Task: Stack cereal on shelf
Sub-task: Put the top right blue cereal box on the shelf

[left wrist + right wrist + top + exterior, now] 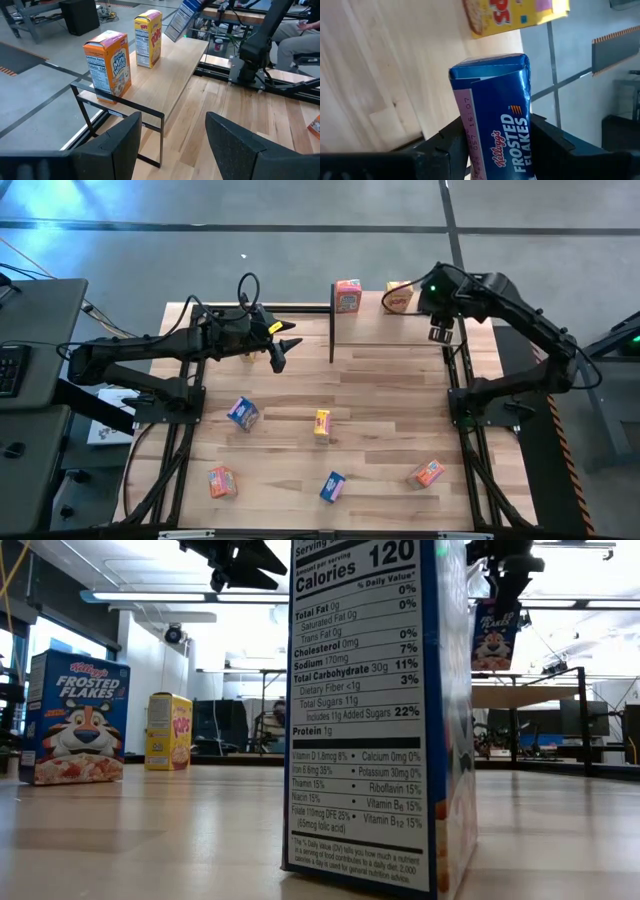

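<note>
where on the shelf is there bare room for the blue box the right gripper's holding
The shelf is bare along its front edge and toward its right end, below the right gripper holding the Frosted Flakes box. The back edge is crowded by the orange box and the yellow box.

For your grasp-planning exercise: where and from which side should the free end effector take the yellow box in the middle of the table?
Probably from straight above, fingers closing on the two long sides of the yellow box. It looks to stand alone on bare planks with nothing touching it, so a top-down approach by the open left end effector seems unobstructed.
</note>
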Controlling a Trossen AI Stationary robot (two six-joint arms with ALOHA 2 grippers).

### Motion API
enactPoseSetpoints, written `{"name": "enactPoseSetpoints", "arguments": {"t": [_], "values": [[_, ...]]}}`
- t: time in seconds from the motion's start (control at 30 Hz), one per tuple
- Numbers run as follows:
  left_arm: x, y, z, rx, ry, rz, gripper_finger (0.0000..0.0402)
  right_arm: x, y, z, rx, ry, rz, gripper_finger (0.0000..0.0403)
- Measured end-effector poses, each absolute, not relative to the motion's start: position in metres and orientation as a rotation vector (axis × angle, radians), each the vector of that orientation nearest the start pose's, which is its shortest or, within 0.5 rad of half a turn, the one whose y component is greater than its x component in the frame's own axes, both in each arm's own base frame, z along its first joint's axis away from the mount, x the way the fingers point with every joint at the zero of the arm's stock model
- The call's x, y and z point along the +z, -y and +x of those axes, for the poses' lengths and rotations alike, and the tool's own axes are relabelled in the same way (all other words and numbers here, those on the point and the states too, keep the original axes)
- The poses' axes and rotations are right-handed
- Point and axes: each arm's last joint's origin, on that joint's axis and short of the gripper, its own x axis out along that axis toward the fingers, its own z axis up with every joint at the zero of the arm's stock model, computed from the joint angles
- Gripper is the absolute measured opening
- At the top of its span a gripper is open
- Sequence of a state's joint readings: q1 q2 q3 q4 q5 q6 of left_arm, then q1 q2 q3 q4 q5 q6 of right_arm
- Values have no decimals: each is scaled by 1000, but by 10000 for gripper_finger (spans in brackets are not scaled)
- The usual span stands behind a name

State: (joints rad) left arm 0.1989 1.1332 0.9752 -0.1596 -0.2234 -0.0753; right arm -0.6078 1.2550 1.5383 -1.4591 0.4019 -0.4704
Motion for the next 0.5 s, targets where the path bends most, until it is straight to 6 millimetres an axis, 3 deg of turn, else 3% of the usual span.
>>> {"name": "enactPoseSetpoints", "arguments": {"t": [0.5], "values": [[333, -56, 244, 430, -304, -70, 211, 385, 150, 145, -606, -1440, -160, 162]]}}
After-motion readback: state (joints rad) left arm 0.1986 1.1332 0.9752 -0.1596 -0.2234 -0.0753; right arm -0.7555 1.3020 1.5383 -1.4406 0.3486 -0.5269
